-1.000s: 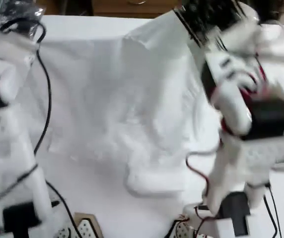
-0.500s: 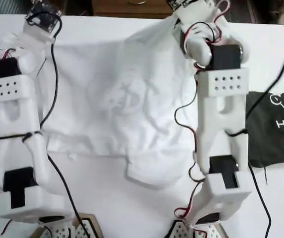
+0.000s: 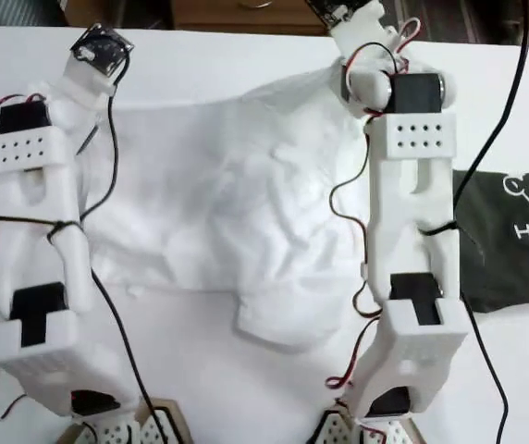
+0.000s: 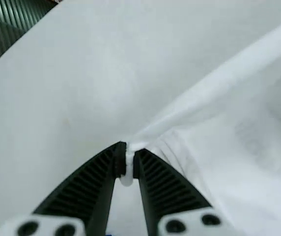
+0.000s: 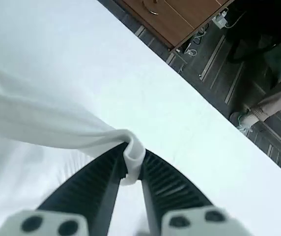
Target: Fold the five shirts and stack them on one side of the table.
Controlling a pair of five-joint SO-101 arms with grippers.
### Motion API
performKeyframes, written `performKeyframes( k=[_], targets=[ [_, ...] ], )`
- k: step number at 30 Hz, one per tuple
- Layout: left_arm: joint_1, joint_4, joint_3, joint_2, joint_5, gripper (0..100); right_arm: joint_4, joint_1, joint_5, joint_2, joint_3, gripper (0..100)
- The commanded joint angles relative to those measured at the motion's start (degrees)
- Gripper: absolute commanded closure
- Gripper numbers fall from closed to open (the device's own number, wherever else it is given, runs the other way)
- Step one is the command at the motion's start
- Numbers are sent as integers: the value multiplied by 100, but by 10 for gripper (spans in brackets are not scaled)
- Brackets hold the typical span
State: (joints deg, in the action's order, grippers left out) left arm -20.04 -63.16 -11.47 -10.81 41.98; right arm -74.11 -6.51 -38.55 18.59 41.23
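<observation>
Both left gripper (image 4: 126, 153), right gripper (image 5: 132, 158) clamp shirt (image 3: 237, 203)

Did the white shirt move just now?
Yes. The white cloth shirt, its far left corner pinched in the left tool, pulled back from the white table's far edge toward the near side.
</observation>
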Motion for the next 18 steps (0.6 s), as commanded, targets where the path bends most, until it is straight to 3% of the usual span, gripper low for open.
performKeyframes(
  k=[1, 10, 18],
  targets=[
    [9, -440, -576, -26, 26, 980, -215, 145, 0, -48, 97, 978],
    [97, -510, -1464, -62, 26, 980, 48, 127, 0, -4, 431, 978],
    [105, -1758, -1446, -62, 325, 980, -1376, 145, -9, -110, 484, 978]
  ],
)
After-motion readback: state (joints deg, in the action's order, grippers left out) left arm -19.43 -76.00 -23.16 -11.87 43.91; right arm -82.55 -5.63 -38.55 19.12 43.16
